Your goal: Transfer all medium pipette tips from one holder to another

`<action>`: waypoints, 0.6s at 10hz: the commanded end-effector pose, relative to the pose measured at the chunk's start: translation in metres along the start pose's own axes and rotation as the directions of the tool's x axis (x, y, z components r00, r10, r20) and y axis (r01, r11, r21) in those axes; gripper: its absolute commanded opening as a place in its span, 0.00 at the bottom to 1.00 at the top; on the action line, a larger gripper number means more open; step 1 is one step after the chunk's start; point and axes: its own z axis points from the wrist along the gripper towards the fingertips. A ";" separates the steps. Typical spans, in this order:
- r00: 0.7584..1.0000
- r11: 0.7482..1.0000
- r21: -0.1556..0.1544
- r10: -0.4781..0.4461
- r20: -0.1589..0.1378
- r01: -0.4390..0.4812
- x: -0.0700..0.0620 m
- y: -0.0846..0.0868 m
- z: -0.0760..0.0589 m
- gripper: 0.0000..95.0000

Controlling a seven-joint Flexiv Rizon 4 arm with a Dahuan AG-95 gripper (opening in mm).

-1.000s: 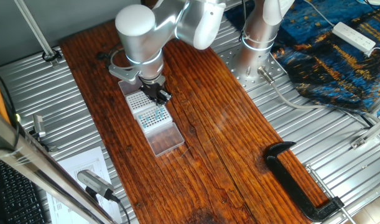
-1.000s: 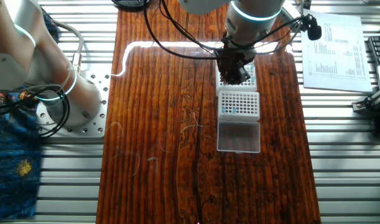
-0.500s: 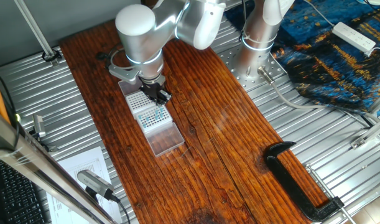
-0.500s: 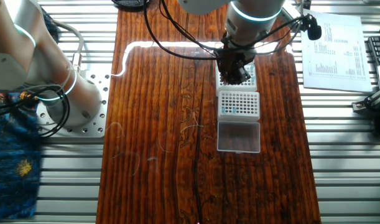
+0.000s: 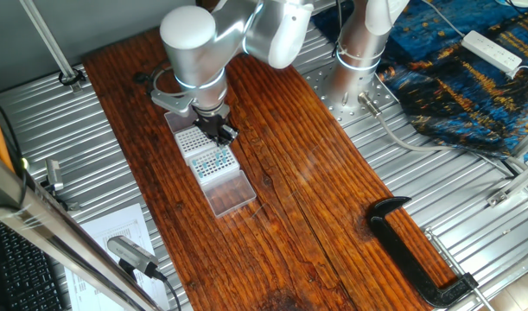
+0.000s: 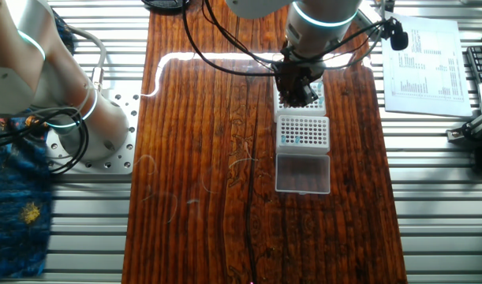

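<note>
- Teal dots mark the medium pipette tips [image 5: 213, 161] in one fixed view: they sit in the middle rack [image 5: 210, 161], between a second white rack [image 5: 189, 138] farther back and a clear lid [image 5: 229, 193] lying flat in front.
- From this side the gripper [image 5: 221, 132] hangs low at the seam between the two racks; its dark fingers overlap, so I cannot tell whether they are spread or pinched on a tip.
- My worry from here is that a small sideways error lands a finger on a rack wall, shoving the unclamped rack along the board, or lets a tip drop slanted instead of seating.
- Dark red plank [image 5: 281, 181] carries everything and lies on ribbed metal decking; a black clamp [image 5: 415, 250] rests well apart near the front corner, and a patterned blue cloth [image 5: 458, 82] is beyond the arm's base.
- From the other fixed view the gripper [image 6: 300, 93] covers most of the far rack [image 6: 315, 101], so I cannot judge how many holes are filled there.
- Teal tips [image 6: 285, 136] show in only a few holes of the near rack [image 6: 303, 133], so I judge few remain.
- Loose cables [image 6: 225, 47] trail over the board's far end and could snag on the wrist; a printed sheet [image 6: 422, 67] lies off to the side.
</note>
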 end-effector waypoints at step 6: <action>1.000 1.000 -0.003 0.001 -0.001 -0.001 0.001 0.000 -0.021 0.00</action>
